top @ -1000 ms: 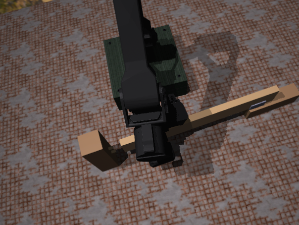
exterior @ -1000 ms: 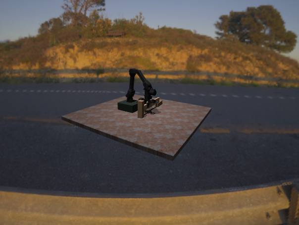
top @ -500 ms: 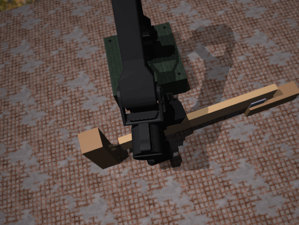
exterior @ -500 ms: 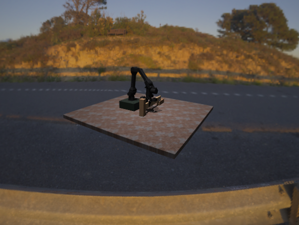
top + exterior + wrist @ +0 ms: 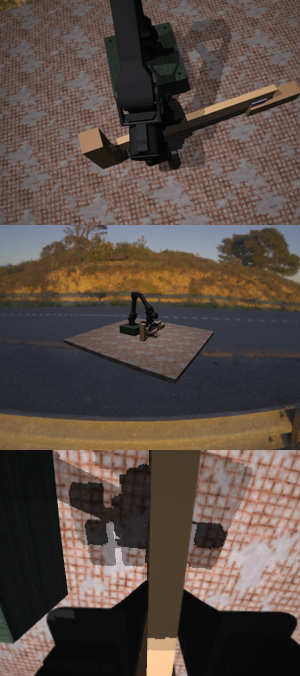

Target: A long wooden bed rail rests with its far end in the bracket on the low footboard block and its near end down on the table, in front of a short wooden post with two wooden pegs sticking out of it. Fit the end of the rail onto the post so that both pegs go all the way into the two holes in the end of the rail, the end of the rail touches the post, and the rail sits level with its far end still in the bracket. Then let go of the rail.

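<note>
The long wooden rail (image 5: 223, 102) (image 5: 172, 550) runs from the footboard block (image 5: 288, 90) on the right of the top view to near the post (image 5: 90, 141) (image 5: 142, 332) on the left. My gripper (image 5: 164, 610) is shut on the rail, one finger on each side; in the top view the arm hides the fingers. The rail's near end is raised off the table. Pegs (image 5: 112, 147) show on the post's inner face, in a small gap between post and rail end. The rail's far end is at the bracket. Whether the pegs line up with the holes cannot be seen.
The arm's green base block (image 5: 171, 84) (image 5: 129, 329) (image 5: 30, 550) stands behind the rail. The patterned table top (image 5: 149, 198) (image 5: 159, 359) lies under everything. The arm's shadow falls across the table beside the rail.
</note>
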`<control>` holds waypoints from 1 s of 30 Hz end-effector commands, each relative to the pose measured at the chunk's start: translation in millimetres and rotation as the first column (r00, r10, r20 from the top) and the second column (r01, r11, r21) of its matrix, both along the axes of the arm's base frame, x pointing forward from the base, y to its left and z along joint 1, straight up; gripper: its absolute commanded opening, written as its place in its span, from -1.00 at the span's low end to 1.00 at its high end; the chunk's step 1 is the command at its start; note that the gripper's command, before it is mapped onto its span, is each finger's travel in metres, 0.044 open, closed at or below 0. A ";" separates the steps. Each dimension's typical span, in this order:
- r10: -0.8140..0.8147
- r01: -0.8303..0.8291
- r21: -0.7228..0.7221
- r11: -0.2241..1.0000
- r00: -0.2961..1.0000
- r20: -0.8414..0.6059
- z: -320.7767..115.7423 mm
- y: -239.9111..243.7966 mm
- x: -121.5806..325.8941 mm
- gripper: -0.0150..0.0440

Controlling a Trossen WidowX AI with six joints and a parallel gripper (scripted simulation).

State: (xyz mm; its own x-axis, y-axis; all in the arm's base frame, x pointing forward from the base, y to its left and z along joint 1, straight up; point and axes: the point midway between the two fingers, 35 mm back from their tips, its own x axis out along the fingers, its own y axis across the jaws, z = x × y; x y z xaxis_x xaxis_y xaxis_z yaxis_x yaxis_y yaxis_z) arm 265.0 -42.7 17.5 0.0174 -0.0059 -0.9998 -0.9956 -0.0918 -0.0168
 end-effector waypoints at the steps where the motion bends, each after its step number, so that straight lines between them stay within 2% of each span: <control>1: 0.000 0.000 -0.001 1.000 1.000 0.001 0.4 -2.0 0.8 -0.49; 30: 0.000 0.000 -0.002 1.000 1.000 0.001 0.8 -10.9 1.6 -0.49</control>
State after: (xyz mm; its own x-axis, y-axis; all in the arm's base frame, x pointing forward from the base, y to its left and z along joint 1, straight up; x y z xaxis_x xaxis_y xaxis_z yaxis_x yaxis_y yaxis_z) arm 265.7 -51.9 17.5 0.0170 -0.0072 -0.9998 -0.9957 -0.0917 -0.0163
